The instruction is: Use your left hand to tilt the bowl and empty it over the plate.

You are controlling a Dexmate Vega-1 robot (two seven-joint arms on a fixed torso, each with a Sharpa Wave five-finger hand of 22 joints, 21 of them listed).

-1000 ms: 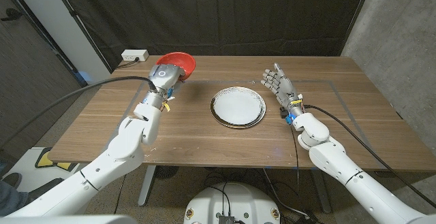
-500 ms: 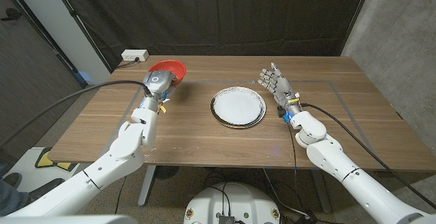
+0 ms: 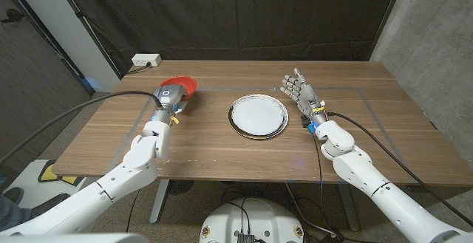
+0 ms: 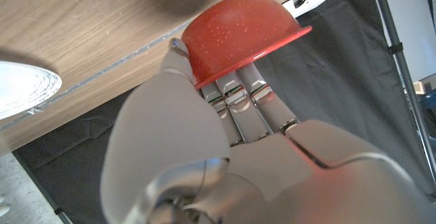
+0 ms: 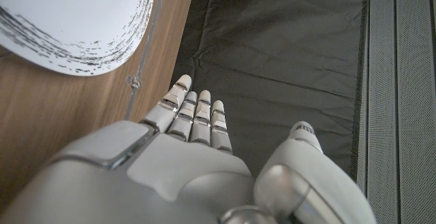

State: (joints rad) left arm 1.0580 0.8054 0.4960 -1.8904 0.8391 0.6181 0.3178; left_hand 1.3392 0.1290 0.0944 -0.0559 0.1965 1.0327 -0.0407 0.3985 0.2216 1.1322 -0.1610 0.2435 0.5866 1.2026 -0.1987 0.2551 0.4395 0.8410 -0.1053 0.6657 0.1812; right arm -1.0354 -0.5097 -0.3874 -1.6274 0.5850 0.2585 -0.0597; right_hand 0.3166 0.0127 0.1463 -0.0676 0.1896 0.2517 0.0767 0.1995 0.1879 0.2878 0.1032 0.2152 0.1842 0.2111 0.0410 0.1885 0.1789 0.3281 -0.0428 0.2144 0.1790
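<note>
The wooden counter (image 3: 222, 143) carries the white plate (image 3: 257, 115) at its middle, its rim cut off in both wrist views. On the far left the left hand (image 3: 171, 97) grips the red bowl (image 3: 179, 84), fingers (image 4: 238, 91) over its rim, hiding its inside. Right of the plate, the right hand (image 3: 301, 91) stands empty, fingers spread.
</note>
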